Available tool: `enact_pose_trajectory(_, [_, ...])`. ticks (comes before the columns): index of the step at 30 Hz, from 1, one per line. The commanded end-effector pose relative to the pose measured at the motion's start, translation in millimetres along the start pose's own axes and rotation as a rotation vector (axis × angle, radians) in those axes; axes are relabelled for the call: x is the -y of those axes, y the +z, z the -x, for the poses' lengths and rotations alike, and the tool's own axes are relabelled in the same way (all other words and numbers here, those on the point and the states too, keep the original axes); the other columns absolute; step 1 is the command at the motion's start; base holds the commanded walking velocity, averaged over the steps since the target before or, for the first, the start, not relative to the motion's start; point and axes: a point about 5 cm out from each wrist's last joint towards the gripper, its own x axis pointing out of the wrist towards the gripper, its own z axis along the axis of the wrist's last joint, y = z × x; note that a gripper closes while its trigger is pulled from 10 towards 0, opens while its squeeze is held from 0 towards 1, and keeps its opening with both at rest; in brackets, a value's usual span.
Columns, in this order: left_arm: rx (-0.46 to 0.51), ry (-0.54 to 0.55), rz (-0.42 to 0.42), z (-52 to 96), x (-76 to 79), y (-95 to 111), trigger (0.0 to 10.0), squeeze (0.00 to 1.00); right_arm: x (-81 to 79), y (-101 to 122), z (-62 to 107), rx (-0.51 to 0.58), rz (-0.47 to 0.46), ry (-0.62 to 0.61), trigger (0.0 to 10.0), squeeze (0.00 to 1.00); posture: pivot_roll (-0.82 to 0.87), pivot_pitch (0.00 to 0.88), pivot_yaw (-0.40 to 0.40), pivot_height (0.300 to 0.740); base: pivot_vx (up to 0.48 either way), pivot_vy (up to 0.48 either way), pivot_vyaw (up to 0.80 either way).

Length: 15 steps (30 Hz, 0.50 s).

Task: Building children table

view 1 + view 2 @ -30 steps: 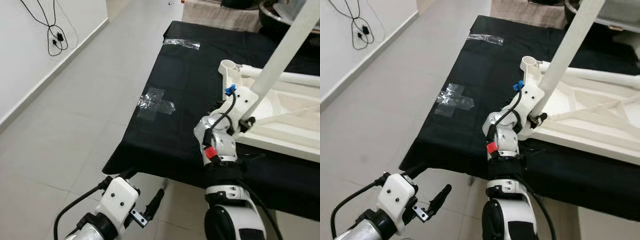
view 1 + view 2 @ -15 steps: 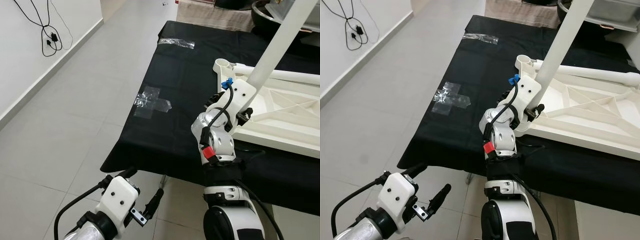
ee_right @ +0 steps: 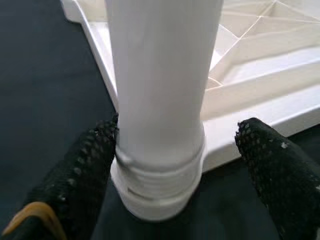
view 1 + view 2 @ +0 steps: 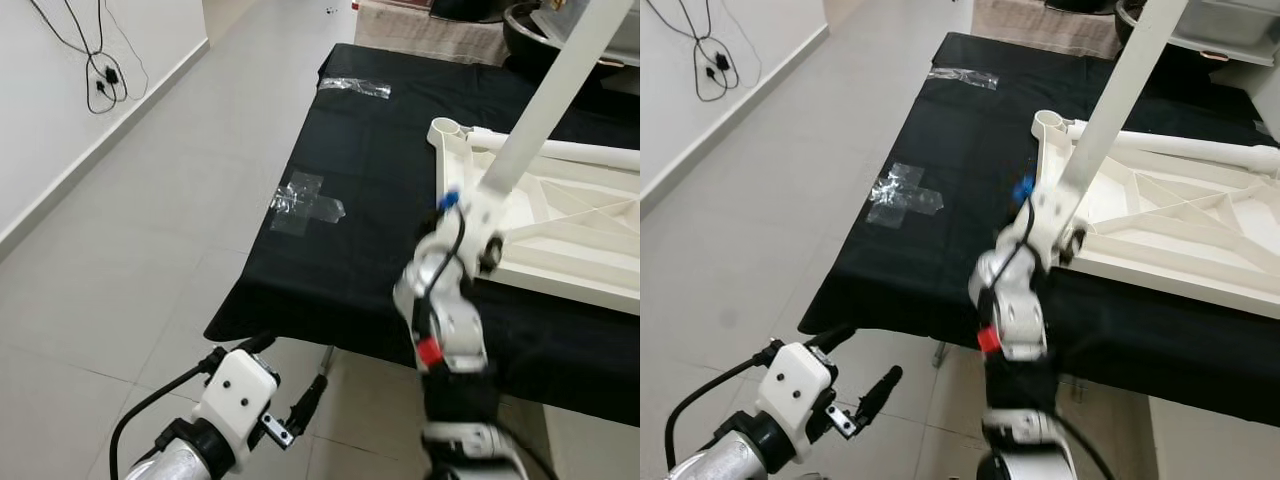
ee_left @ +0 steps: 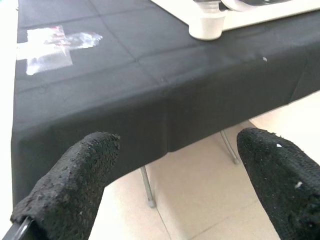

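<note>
The right end effector (image 3: pixel 175 165), spread wide, brackets the white table leg (image 4: pixel 1110 110) at the upturned tabletop's (image 4: pixel 1180 235) seven-o'clock corner; the left end effector (image 5: pixel 175 175) hangs open.

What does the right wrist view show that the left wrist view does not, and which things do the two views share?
Right wrist view: a white table leg with a threaded end between the open jaws of the right gripper, one finger against it.
Left wrist view: clear tape on the cloth, the tiled floor, and the left gripper, jaws open.
Both: the black cloth and the white tabletop lying underside up.
</note>
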Motion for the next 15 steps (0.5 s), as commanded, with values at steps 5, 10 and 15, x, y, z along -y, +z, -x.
enact_pose_trajectory(5, [-0.008, -0.007, 0.000, -1.6, 0.2, -4.3, 10.0, 0.00, -1.5, -13.8, 19.9, -0.070, -0.001, 0.080, 10.0, 0.00, 0.14, 0.134, -0.102, 0.740, 0.000, 0.000, 0.00])
enact_pose_trajectory(10, [-0.004, -0.006, -0.003, -4.6, -0.5, -6.3, 10.0, 0.00, 8.2, -14.3, 28.9, -0.052, 0.028, 0.208, 10.0, 0.00, 0.13, 0.120, -0.101, 0.740, 0.000, 0.000, 0.00])
enact_pose_trajectory(15, [-0.004, -0.003, -0.004, -6.6, -1.5, -8.5, 10.0, 0.00, 18.4, -17.0, 36.5, -0.013, 0.081, 0.343, 10.0, 0.00, 0.12, 0.108, -0.104, 0.740, 0.000, 0.000, 0.00])
